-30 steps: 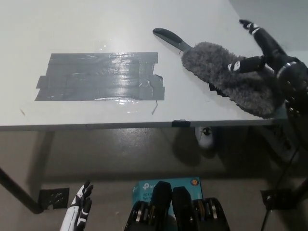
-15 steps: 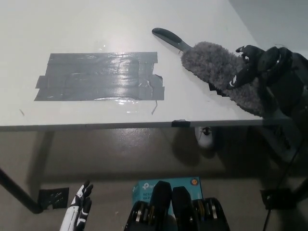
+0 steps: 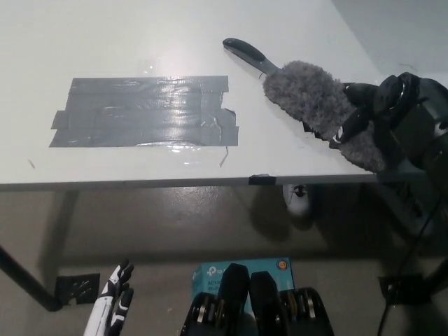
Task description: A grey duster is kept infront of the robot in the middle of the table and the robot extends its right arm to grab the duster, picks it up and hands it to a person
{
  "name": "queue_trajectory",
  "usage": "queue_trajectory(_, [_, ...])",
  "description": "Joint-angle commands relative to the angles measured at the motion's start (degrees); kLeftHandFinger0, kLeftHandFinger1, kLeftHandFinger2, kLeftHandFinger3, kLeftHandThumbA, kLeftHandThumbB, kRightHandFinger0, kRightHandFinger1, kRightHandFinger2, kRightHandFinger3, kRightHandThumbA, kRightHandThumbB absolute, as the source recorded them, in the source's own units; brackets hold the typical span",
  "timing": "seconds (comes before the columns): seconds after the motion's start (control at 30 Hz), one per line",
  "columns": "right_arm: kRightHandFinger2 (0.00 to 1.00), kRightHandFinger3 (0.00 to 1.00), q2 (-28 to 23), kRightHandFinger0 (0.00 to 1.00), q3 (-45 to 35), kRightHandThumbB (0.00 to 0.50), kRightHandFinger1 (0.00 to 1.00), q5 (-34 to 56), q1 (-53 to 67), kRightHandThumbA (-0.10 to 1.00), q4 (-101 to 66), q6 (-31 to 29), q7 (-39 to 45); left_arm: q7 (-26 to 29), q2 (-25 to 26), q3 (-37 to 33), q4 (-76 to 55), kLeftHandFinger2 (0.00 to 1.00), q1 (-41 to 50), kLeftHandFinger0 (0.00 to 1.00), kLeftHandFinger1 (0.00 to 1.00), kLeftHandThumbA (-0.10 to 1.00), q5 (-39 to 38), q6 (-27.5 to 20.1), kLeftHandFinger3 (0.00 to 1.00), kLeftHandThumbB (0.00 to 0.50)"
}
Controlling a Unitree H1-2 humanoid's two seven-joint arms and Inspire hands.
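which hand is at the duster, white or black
The black right hand, open over the duster head at the table's right edge; the white left hand hangs low, below the table.

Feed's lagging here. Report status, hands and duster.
Right hand open over duster head, duster on table. Left hand low, idle. Nothing in the way.

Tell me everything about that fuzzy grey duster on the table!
The duster has a big fluffy grey head that looks soft and shaggy, and a smooth dark handle that looks like plastic, pointing toward the far side of the table. It lies flat and slantwise near the table's right edge, to the right of a grey tape patch but not touching it. The black right hand is open around the near end of the fluffy head, not yet gripping it.
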Motion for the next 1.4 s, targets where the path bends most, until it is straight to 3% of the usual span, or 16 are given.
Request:
queue_trajectory(0.0, [1.00, 1.00, -0.3, 1.00, 0.4, 0.489, 1.00, -0.7, -2.0, 1.00, 0.2, -2.7, 7.1, 0.3, 0.6, 0.5, -1.4, 1.00, -0.7, 1.00, 1.00, 0.98, -0.3, -1.8, 1.00, 0.348])
queue_trajectory(0.07, [1.00, 1.00, -0.1, 1.00, 0.5, 0.455, 1.00, -1.1, -1.8, 1.00, 0.7, -2.6, 6.6, 0.3, 0.6, 0.5, -1.4, 1.00, -0.9, 1.00, 1.00, 0.97, -0.2, -1.6, 1.00, 0.348])
queue_trajectory(0.2, [1.00, 1.00, 0.4, 1.00, -2.1, 0.394, 1.00, -0.1, 0.1, 0.47, 1.4, 0.2, -1.2, 0.2, 0.6, 0.4, -1.9, 1.00, -1.0, 1.00, 1.00, 0.97, -0.1, -1.1, 1.00, 0.340])
queue_trajectory(0.23, [0.79, 0.75, 0.7, 0.87, -2.1, 0.286, 0.80, -0.9, 1.2, 0.22, 1.6, 0.2, -5.7, 0.1, 0.6, 0.4, -2.3, 1.00, -0.9, 1.00, 1.00, 0.98, 0.1, -0.4, 1.00, 0.340])
queue_trajectory(0.27, [0.43, 0.68, 0.7, 0.17, -2.3, 0.240, 0.28, -1.3, 1.7, 0.02, 1.4, -0.2, -7.6, 0.1, 0.7, 0.4, -2.4, 1.00, -1.1, 1.00, 1.00, 0.98, 0.1, -0.3, 1.00, 0.339])
queue_trajectory(0.3, [0.43, 0.68, 0.7, 0.17, -2.4, 0.240, 0.28, -1.6, 2.3, 0.02, 1.0, -0.5, -9.4, 0.0, 0.7, 0.4, -2.5, 1.00, -1.2, 1.00, 1.00, 0.98, 0.1, -0.3, 1.00, 0.339])
queue_trajectory(0.33, [1.00, 0.68, 0.7, 0.31, -2.8, 0.264, 0.65, -1.6, 2.7, -0.09, 0.8, -0.8, -11.1, 0.1, 0.7, 0.4, -2.5, 1.00, -1.4, 1.00, 1.00, 0.98, 0.2, -0.2, 1.00, 0.338])
queue_trajectory(0.37, [1.00, 0.57, 0.7, 0.71, -3.5, 0.241, 1.00, -1.3, 3.4, -0.10, 0.5, -1.4, -13.4, 0.2, 0.8, 0.4, -2.5, 1.00, -1.4, 1.00, 1.00, 0.99, 0.5, -0.2, 1.00, 0.336])
queue_trajectory(0.4, [1.00, 0.59, 0.6, 1.00, -3.9, 0.243, 1.00, -1.2, 3.5, -0.10, 0.5, -2.0, -14.6, 0.2, 0.8, 0.4, -2.3, 1.00, -1.9, 1.00, 1.00, 0.99, 0.6, -0.1, 1.00, 0.336])
queue_trajectory(0.47, [1.00, 0.58, 0.5, 1.00, -5.8, 0.201, 1.00, 0.0, 4.5, -0.10, 0.0, -3.5, -17.9, 0.1, 0.8, 0.3, -2.3, 1.00, -2.2, 1.00, 1.00, 0.99, 0.4, 0.3, 1.00, 0.339])
queue_trajectory(0.5, [1.00, 0.57, 0.5, 0.97, -6.1, 0.204, 1.00, 0.0, 4.6, -0.10, -0.1, -3.7, -18.4, 0.1, 0.7, 0.4, -2.4, 1.00, -2.1, 1.00, 1.00, 0.99, 0.4, 0.4, 1.00, 0.340])
queue_trajectory(0.57, [0.61, 0.44, 0.6, 0.43, -7.7, 0.222, 0.55, 0.9, 4.9, -0.10, -0.3, -4.7, -19.2, 0.0, 0.7, 0.3, -2.6, 1.00, -2.0, 1.00, 1.00, 0.99, 0.4, 0.6, 1.00, 0.333])
queue_trajectory(0.63, [0.77, 0.51, 0.7, 0.25, -8.6, 0.209, 0.59, 1.0, 5.1, -0.10, -0.4, -5.0, -19.7, 0.0, 0.7, 0.3, -2.7, 1.00, -1.9, 1.00, 1.00, 0.98, 0.5, 0.7, 1.00, 0.326])
queue_trajectory(0.87, [1.00, 0.84, -0.1, 0.28, -11.7, 0.209, 0.80, 2.0, 7.0, -0.10, -2.6, -7.9, -18.1, 0.0, 0.6, 0.2, -1.6, 1.00, -3.0, 1.00, 1.00, 0.97, 0.1, 0.2, 1.00, 0.329])
queue_trajectory(1.17, [0.99, 0.94, 1.6, 0.10, -27.5, 0.243, 0.57, 16.5, 10.9, -0.10, -11.2, -2.0, -7.1, 0.3, 0.6, 0.4, -1.0, 1.00, -3.6, 1.00, 1.00, 0.99, 0.2, -0.1, 1.00, 0.338])
queue_trajectory(1.37, [0.87, 1.00, 6.0, 0.00, -36.5, 0.195, 0.45, 27.2, 17.0, -0.10, -35.1, 14.9, -3.1, 0.7, 0.4, 0.7, 0.3, 1.00, -4.9, 1.00, 1.00, 0.95, -0.4, -0.9, 1.00, 0.322])
